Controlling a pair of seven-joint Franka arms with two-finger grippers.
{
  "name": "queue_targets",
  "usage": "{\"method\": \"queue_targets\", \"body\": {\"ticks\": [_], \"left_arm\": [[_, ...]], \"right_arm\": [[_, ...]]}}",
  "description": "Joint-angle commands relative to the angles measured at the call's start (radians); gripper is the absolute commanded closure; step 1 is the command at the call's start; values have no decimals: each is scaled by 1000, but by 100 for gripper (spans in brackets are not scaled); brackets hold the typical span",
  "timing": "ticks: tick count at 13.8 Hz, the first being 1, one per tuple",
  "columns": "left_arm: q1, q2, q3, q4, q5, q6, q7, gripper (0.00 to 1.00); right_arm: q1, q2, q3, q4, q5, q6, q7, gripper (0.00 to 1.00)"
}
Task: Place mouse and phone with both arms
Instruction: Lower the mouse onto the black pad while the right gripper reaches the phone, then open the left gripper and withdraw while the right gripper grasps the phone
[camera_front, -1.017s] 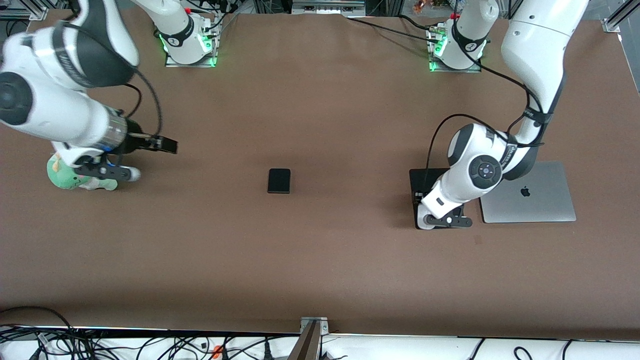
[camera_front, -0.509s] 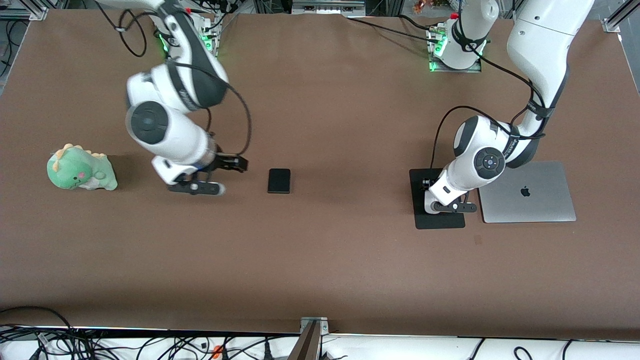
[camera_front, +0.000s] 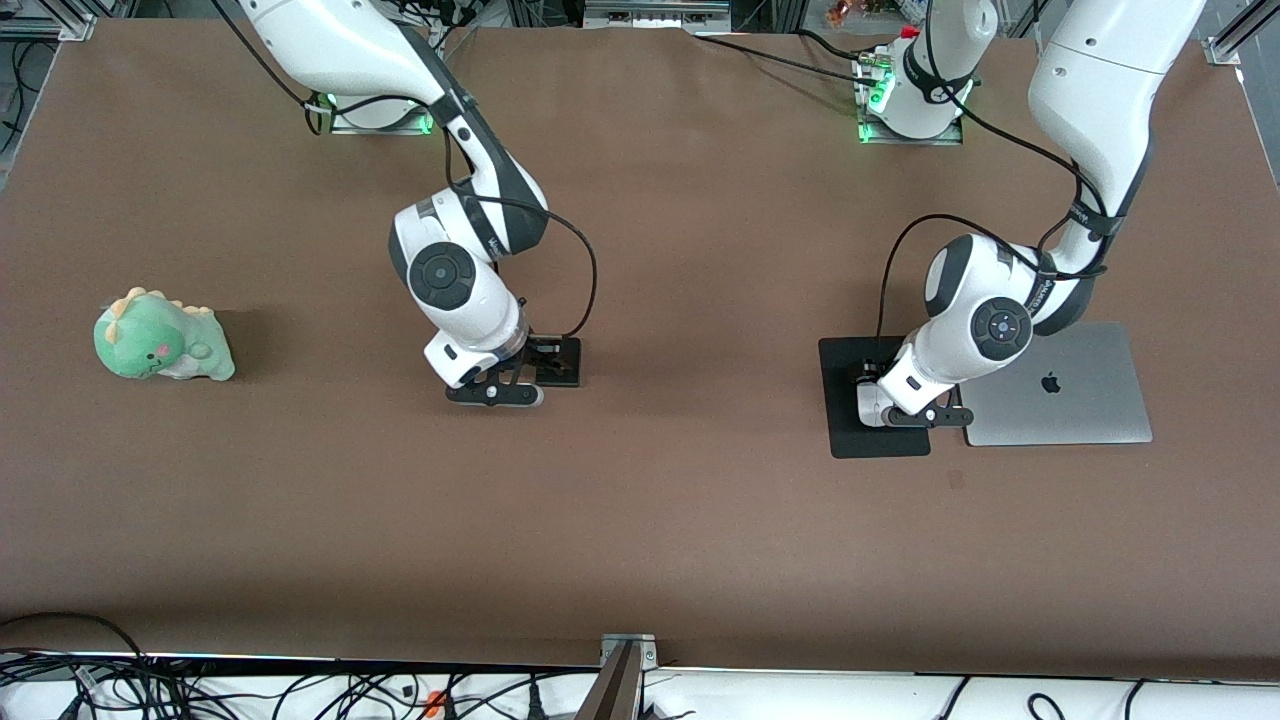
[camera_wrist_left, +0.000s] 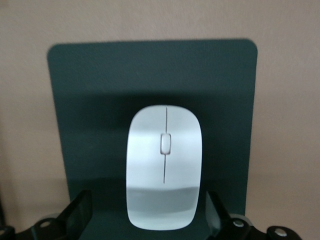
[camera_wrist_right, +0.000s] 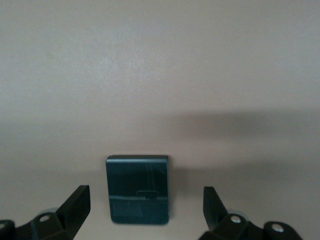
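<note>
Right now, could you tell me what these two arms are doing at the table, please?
Each arm is working on one item. The left end effector is open and straddles the white mouse, which lies on the black mouse pad beside the closed laptop. The right end effector is open over the black phone mid-table. A green plush dinosaur sits toward the right arm's end.

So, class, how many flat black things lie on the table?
2. The phone lies mid-table under the right gripper. The mouse pad lies beside the laptop, under the left gripper, with the mouse on it.
</note>
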Motion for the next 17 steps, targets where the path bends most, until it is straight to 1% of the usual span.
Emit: {"method": "queue_targets", "body": {"ticks": [1, 4, 6, 8, 9, 12, 13, 15, 16, 17], "left_arm": [[15, -42, -15, 30, 25, -32, 2, 0], [58, -112, -18, 83, 25, -111, 29, 0], [58, -212, -18, 87, 25, -189, 100, 0], [58, -315, -18, 113, 25, -317, 105, 0], [58, -352, -18, 148, 22, -398, 105, 0], [61, -407, -15, 278, 16, -626, 102, 0], [63, -430, -12, 301, 15, -651, 103, 0], [72, -490, -4, 312, 9, -677, 114, 0], [95, -513, -9, 315, 1, -688, 111, 0], [99, -519, -4, 344, -22, -694, 102, 0]], "right_arm": [[59, 25, -21, -39, -6, 89, 7, 0], [75, 45, -24, -60, -35, 117, 10, 0], [80, 45, -24, -98, -49, 158, 10, 0], [86, 45, -30, -123, -49, 183, 13, 0], [93, 47, -32, -123, -49, 185, 31, 0], [110, 61, -50, -117, -49, 202, 41, 0], [110, 61, -50, -114, -49, 202, 50, 0], [112, 62, -50, -109, -49, 202, 73, 0], [113, 62, -50, -108, -49, 202, 74, 0], [113, 65, -50, -103, -49, 203, 74, 0]]}}
